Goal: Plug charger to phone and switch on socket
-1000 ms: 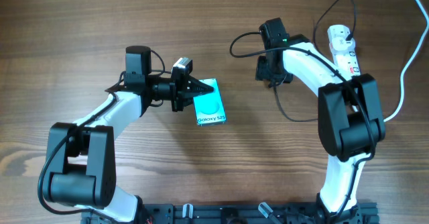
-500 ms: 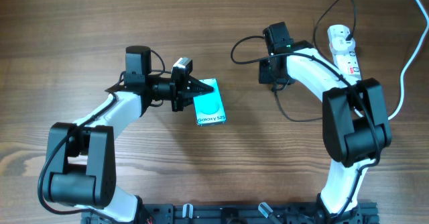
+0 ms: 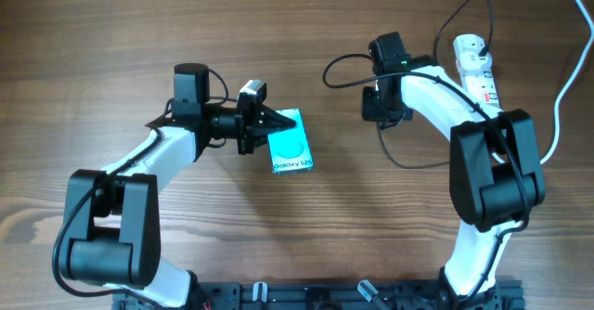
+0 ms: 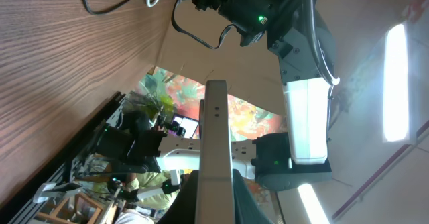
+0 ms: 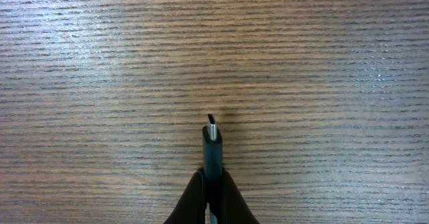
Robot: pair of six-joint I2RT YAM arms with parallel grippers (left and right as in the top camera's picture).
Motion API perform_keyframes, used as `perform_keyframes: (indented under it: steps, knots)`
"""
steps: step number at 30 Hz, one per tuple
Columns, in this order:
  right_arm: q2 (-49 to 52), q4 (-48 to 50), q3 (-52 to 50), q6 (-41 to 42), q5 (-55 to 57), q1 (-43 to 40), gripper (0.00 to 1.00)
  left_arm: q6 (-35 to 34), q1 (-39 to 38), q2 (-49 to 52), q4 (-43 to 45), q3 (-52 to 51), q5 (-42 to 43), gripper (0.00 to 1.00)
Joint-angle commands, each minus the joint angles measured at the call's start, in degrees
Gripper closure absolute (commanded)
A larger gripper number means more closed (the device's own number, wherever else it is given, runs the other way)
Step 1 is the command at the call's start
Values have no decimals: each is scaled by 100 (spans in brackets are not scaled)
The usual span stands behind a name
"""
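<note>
The phone, cyan screen up with a white "Galaxy S25" strip, lies left of centre in the overhead view. My left gripper is shut on its upper left edge. The left wrist view shows the phone edge-on between the dark fingers of the left gripper. My right gripper is shut on the charger plug, whose metal tip points away over bare wood just past the right gripper. The thin black charger cable loops around the right arm. The white socket lies at the far right.
A thick white cord runs from the socket's side along the table's right edge. A loop of black cable sticks out to the left of the right wrist. Brown wood lies between the phone and the right gripper.
My right gripper has closed on the charger plug and shifted a little nearer. The left arm and the phone have not moved.
</note>
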Motion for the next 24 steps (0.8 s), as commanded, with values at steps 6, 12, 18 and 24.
perform_keyframes:
  steps: [6, 12, 18, 24]
  knots:
    - [1008, 85, -732, 1008, 651, 79, 96, -55, -17, -9, 17, 90, 234, 96]
    - [787, -334, -422, 905, 540, 83, 96, -52, -17, -9, 20, 90, 234, 96]
    - [-433, -741, -352, -188, -734, 83, 96, -52, -17, -9, 20, 90, 236, 96]
    - [-2065, -1598, -354, -1331, -2164, 83, 96, -11, -15, -9, 426, 90, 236, 96]
